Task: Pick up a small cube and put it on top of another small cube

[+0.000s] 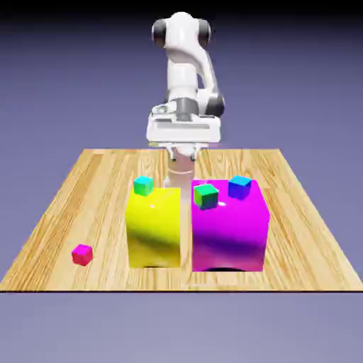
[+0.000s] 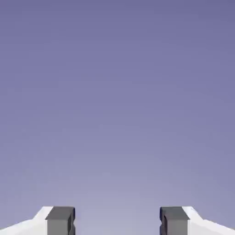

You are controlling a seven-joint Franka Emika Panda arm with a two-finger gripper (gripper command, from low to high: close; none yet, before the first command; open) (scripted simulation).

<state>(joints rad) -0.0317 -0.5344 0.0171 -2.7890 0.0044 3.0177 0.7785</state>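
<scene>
Exterior view: one small magenta-pink cube (image 1: 82, 255) near the wooden table's (image 1: 298, 248) front-left corner; one white two-finger gripper (image 1: 186, 152), fingers apart, nothing between them.

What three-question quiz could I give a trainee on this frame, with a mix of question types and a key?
1. True or false: the tiny pink cube sits on top of the yellow block.
2. Multiple choice: in the hand view, the gripper is (a) shut on a cube, (b) open with nothing between its fingertips, (c) shut and empty.
3. Fill in the blank: in the exterior view, the tiny cube over the right part of the big magenta block is ____.

Key: 1. False, it lies on the table. 2. b. 3. Blue.
</scene>
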